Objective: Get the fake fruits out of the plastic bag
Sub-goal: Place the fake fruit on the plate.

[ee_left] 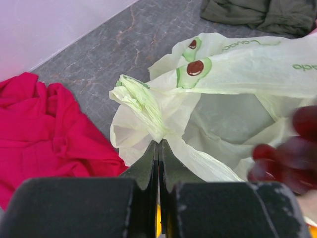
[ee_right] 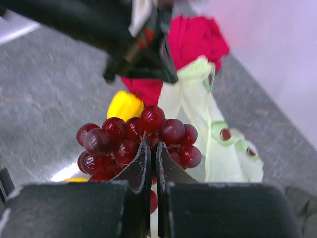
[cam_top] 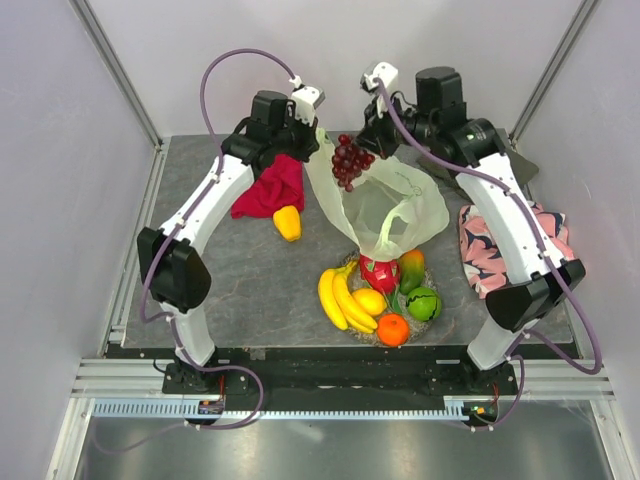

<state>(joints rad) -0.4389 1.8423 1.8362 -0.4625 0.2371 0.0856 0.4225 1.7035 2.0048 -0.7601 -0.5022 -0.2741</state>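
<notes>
At rear-centre of grey marbled surface (cam_top: 250,290), thin translucent pale yellow-green plastic bag (cam_top: 395,205) is held up by a bunched edge, pinched in closed left jaws. In right jaws, dark red glossy plastic grape bunch (cam_top: 348,160) is gripped, just beside bag mouth. Other plastic fruits (yellow banana bunch (cam_top: 338,298), red dragon fruit (cam_top: 378,272), orange (cam_top: 393,329), green striped melon (cam_top: 424,303)) are grouped nr front, below bag.
</notes>
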